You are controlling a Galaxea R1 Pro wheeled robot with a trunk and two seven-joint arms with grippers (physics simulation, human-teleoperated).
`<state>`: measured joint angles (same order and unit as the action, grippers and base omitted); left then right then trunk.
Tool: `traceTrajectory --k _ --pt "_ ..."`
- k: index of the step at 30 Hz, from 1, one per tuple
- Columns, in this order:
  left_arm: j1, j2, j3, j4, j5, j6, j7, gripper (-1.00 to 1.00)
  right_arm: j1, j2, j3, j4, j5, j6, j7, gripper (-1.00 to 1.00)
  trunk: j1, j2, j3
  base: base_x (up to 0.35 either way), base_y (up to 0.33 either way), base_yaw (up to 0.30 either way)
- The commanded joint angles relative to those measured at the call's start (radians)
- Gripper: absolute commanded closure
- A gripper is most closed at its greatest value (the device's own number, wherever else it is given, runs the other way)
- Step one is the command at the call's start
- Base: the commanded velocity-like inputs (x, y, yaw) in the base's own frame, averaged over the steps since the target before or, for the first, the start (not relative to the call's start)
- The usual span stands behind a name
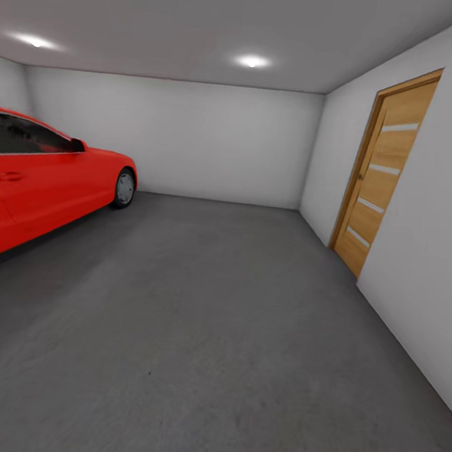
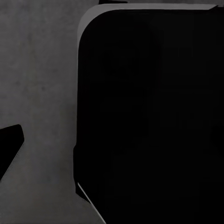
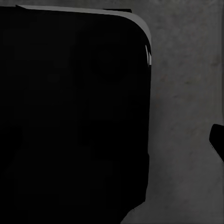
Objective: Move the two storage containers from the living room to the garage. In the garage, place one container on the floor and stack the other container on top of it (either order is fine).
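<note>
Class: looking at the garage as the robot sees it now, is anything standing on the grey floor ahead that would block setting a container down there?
Nothing visible does. The floor ahead lies open; the red car stands off at the left and the wooden door is in the right wall.

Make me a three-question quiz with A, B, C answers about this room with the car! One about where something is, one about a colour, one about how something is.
1. Where is the car?
A. At the left side of the room
B. Against the right wall
C. In the middle of the floor

2. What colour is the floor?
A. Light wood
B. Dark grey
C. White

3. How is the wooden door?
A. Wide open
B. Lying on the floor
C. Shut

Answers:
1 A: the red car stands at the left.
2 B: the floor is dark grey.
3 C: the wooden door sits closed in its frame.
</note>
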<state>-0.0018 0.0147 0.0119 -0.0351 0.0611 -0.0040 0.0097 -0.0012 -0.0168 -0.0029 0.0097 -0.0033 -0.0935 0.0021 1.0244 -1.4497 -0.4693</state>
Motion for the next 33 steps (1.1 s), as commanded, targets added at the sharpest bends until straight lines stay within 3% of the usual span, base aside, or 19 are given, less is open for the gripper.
traceTrajectory --k 1,33 --pt "0.0 0.0 0.001 0.0 0.007 0.0 0.001 -1.0 0.0 0.0 0.0 0.001 0.0 -0.005 0.0 -1.0 0.001 0.0 -0.001 0.325 0.0 0.0" --pt "0.0 0.001 0.001 0.0 0.006 -0.002 0.001 -1.0 0.0 0.0 0.01 0.001 0.01 -0.006 0.009 -1.0 0.001 0.0 -0.001 0.325 0.0 0.0"
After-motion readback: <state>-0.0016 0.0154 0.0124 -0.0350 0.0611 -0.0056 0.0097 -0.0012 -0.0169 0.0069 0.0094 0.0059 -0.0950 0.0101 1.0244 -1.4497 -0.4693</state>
